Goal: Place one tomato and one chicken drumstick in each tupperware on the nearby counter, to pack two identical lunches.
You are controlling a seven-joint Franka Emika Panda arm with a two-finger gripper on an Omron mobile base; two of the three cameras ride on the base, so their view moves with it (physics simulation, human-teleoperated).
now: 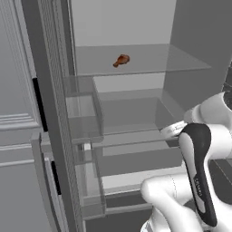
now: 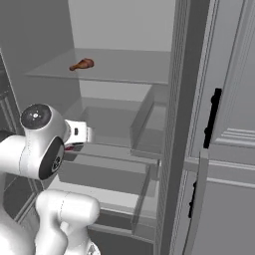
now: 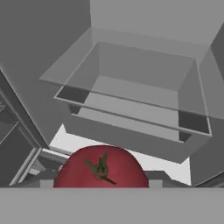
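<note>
A red tomato (image 3: 103, 168) with a green stem sits at the bottom of the hand view, and my gripper (image 3: 101, 183) is shut on it; the fingers are mostly hidden behind the fruit. In the right base view a sliver of red tomato (image 2: 73, 147) shows under the white hand, in front of the open fridge's lower drawers. A brown chicken drumstick (image 1: 121, 60) lies alone on the upper glass shelf (image 1: 149, 63), well above and beyond the hand; the drumstick (image 2: 82, 64) also lies there in the right base view. The tupperware and the counter are out of view.
A clear drawer (image 3: 135, 87) fills the fridge just ahead of the hand, with another drawer front (image 2: 104, 174) below. Clear door bins (image 1: 81, 108) stand on the open door to the left. A grey panel with a black handle (image 2: 213, 117) stands on the right.
</note>
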